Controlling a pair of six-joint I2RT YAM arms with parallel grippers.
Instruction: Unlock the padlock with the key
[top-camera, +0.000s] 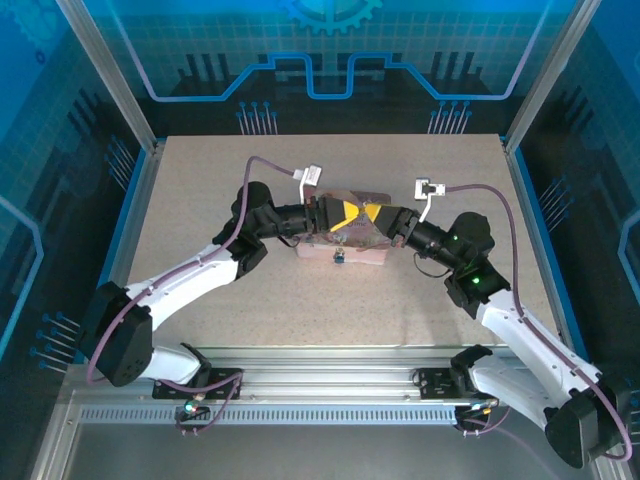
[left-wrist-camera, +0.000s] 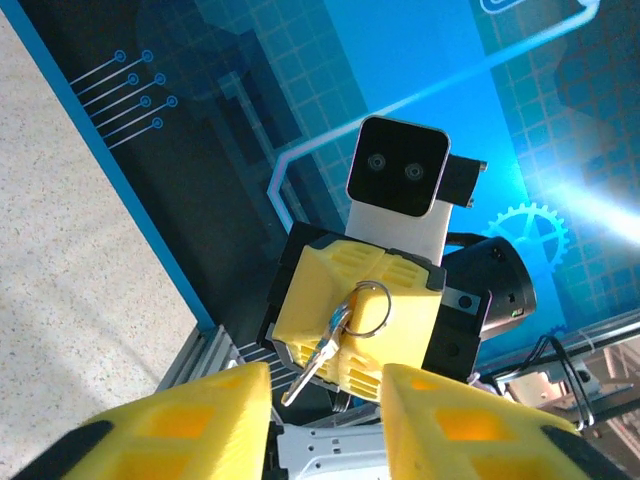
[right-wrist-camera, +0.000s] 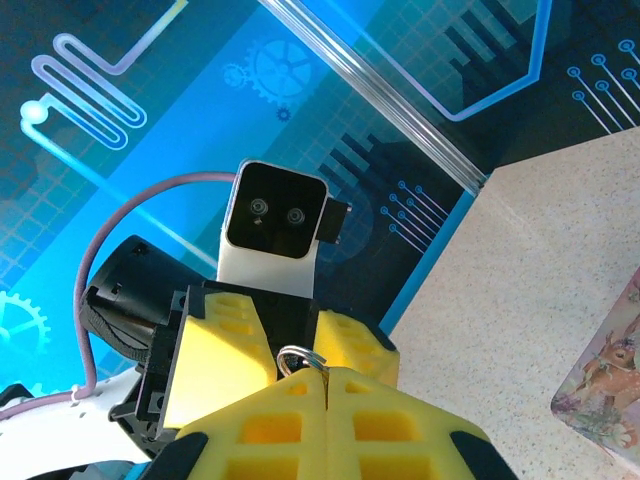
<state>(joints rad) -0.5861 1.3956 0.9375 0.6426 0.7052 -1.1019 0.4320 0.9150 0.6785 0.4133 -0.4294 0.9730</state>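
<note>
We see a table (top-camera: 200, 290) with a pink box (top-camera: 370, 255) in the middle. Our left gripper (left-wrist-camera: 325, 420) has its fingers apart. Our right gripper (right-wrist-camera: 328, 420) is squeezed tight on the ring (right-wrist-camera: 297, 356), and the key (left-wrist-camera: 318, 357) hangs from it. The little padlock (top-camera: 340, 257) sits at the box's near side.

A robotics test cell — aluminium-framed enclosure (top-camera: 110, 75), blue circuit-print walls (top-camera: 320, 50), speckled worktable (top-camera: 190, 190).
</note>
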